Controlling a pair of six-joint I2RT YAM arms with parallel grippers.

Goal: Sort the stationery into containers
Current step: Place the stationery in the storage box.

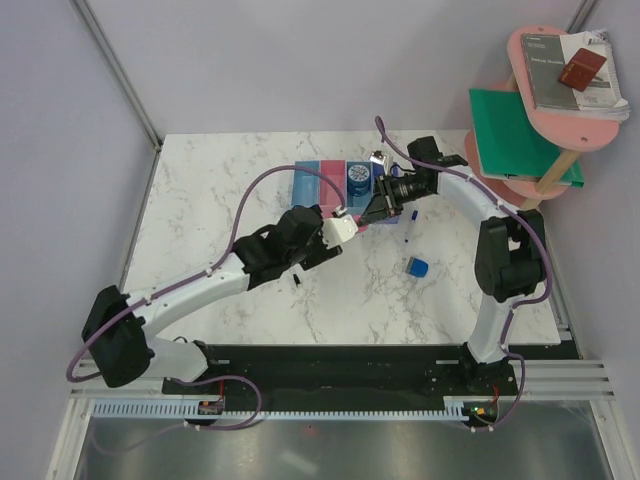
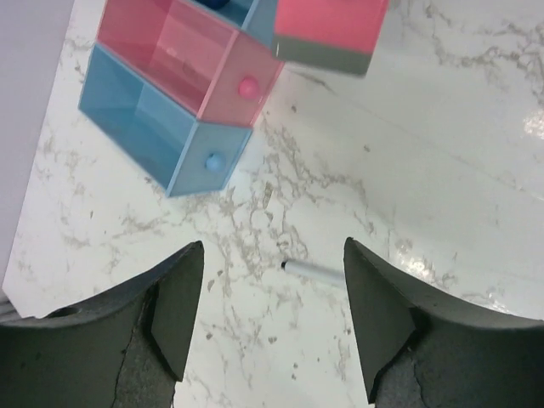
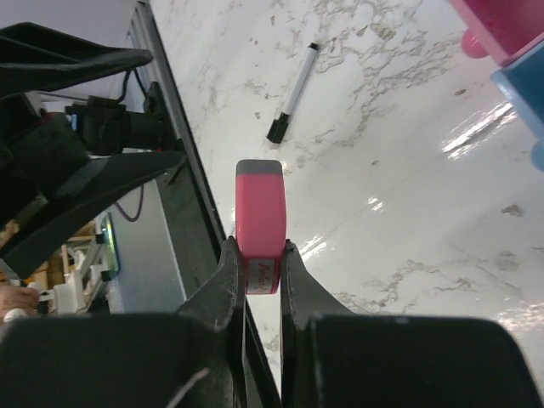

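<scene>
Clamping the pink-grey eraser (image 3: 259, 208), the right pincer (image 3: 257, 255) hangs just beside the containers (image 2: 217, 153). Best centre it over one bin before releasing; left pincer (image 2: 272, 259) gapes empty.

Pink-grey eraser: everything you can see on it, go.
The pink-grey eraser is a rectangular block, mostly pink, with a grey end and a printed white band at the other end. It looks rubbery and intact. The right tool pinches it at the banded end, with the grey end pointing away. It is held off the marble table, and nothing else touches it.
</scene>
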